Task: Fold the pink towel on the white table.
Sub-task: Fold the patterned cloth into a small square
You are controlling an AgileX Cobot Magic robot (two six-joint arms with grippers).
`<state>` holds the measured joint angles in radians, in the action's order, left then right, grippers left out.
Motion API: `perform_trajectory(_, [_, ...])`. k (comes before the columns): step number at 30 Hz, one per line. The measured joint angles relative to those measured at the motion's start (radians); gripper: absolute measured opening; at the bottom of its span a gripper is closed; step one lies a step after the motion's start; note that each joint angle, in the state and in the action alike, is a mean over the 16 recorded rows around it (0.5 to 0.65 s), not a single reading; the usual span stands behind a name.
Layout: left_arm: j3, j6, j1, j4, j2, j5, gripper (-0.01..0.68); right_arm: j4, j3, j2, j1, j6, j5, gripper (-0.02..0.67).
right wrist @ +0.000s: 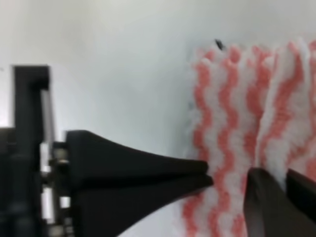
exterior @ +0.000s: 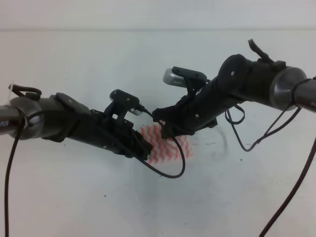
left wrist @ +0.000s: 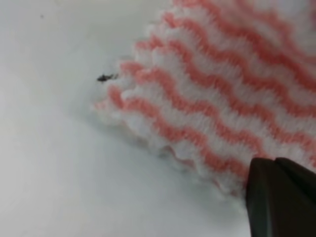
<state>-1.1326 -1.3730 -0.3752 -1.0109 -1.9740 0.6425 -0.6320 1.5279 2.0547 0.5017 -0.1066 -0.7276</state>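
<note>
The pink towel (exterior: 170,150) lies as a small folded rectangle in the middle of the white table (exterior: 74,197). Both arms meet over it. My left gripper (exterior: 147,154) is at its left edge. In the left wrist view its dark fingers (left wrist: 276,197) look pressed together on the layered towel (left wrist: 212,89) edge. My right gripper (exterior: 162,129) is at the towel's upper left. In the right wrist view the left gripper has its fingers together, with the tip over the left edge of the towel (right wrist: 222,98). A second dark tip (right wrist: 279,202) rests on the cloth beside a raised ridge.
A black cable (exterior: 173,173) loops from the left arm across the towel's lower edge. More cables (exterior: 242,138) hang from the right arm. A tiny dark speck (left wrist: 104,77) lies on the table by the towel's corner. The table's back edge (exterior: 158,29) runs across the top.
</note>
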Motion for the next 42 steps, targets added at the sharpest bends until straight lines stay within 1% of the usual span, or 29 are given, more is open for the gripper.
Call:
perform_trajectory(21, [0.0, 0.0, 0.0, -0.008, -0.002, 0.001, -0.006, -0.009, 0.01, 0.031, 0.001, -0.001, 0.013, -0.014])
perform_trajectory(42, [0.001, -0.001, 0.0, -0.009, -0.002, 0.002, -0.006, -0.001, 0.052, 0.068, 0.029, -0.002, 0.0, -0.013])
